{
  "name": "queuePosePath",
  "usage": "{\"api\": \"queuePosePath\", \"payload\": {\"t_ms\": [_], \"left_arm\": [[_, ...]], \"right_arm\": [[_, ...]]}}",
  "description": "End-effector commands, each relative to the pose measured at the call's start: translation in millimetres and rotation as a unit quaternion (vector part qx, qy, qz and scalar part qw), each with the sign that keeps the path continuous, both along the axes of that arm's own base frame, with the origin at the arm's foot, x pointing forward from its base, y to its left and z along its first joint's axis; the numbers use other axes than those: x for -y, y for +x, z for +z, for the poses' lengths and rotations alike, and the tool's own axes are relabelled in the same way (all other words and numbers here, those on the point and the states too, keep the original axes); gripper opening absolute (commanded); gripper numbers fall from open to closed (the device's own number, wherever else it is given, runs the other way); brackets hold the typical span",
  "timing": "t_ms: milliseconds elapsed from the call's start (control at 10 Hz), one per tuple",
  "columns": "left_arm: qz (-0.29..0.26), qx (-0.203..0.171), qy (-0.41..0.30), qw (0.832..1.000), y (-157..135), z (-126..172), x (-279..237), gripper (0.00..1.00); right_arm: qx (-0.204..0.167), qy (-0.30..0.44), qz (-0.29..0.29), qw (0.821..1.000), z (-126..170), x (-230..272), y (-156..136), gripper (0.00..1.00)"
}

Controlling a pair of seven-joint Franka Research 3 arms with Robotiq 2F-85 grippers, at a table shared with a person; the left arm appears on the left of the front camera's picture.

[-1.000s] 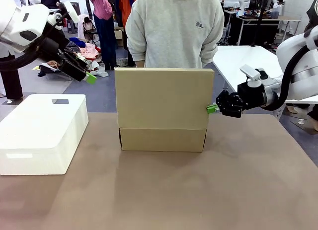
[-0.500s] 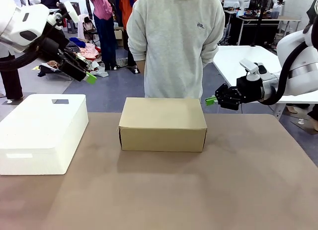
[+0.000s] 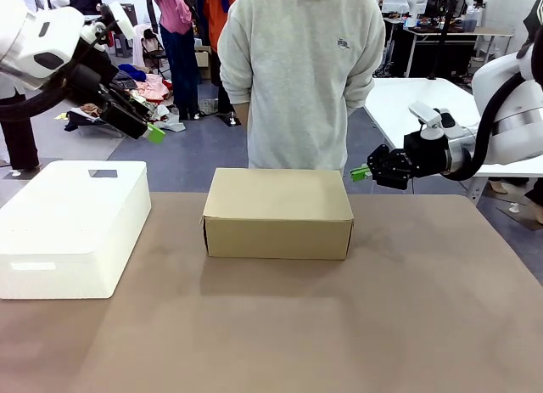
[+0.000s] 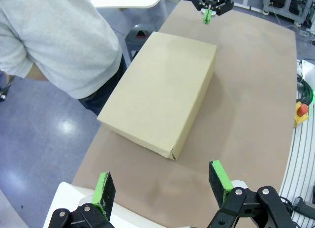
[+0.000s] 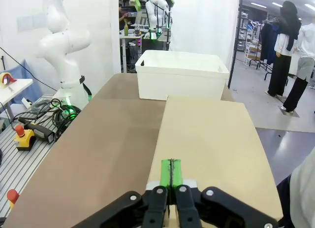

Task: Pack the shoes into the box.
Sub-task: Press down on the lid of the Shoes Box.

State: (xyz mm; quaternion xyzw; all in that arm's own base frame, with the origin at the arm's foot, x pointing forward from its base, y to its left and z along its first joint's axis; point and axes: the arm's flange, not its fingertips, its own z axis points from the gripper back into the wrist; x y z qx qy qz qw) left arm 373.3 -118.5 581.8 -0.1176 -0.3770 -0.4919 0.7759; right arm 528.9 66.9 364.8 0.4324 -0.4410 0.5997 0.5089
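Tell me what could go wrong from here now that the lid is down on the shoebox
1. The right gripper, shut, hangs just off the box's far right corner; a careless sweep could clip the lid or shove the box.
2. The person stands right against the table's far edge behind the box, so either arm reaching across could come near them.
3. With the lid closed, nothing inside can be checked, and a flap merely resting might lift again.
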Motion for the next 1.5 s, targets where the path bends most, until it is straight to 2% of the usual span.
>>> {"api": "queuePosePath", "payload": {"t_ms": [0,500,600,800,1000,1100,1300,1400], "left_arm": [[-0.010,0.001,-0.006,1.000,1.3,-0.5,-1.5,1.00],[0.000,0.000,0.000,1.000,0.0,0.0,0.0,1.00],[0.018,-0.008,-0.006,1.000,5.4,0.6,7.6,0.89],[0.066,-0.060,-0.027,0.996,23.6,-2.2,23.2,0.51],[0.106,-0.059,-0.033,0.992,33.0,-0.8,31.6,0.12],[0.119,-0.064,-0.033,0.990,35.0,1.5,34.4,0.00],[0.146,-0.074,-0.040,0.986,42.0,-2.8,42.0,0.00],[0.158,-0.069,-0.037,0.984,45.0,-7.1,47.4,0.00]], "right_arm": [[0.003,-0.001,-0.001,1.000,-0.1,-0.4,-2.2,0.00],[0.000,0.000,0.000,1.000,0.0,0.0,0.0,0.00],[-0.037,-0.014,-0.010,0.999,14.2,1.3,-5.3,0.00],[-0.070,-0.067,-0.028,0.995,41.9,4.7,-22.3,0.00],[-0.087,-0.135,-0.074,0.984,62.2,0.5,-38.0,0.38],[-0.096,-0.156,-0.094,0.979,71.8,-2.2,-45.7,0.57],[-0.109,-0.183,-0.136,0.968,92.2,-7.6,-63.8,0.96],[-0.109,-0.195,-0.147,0.963,99.9,-9.9,-72.5,1.00]]}}
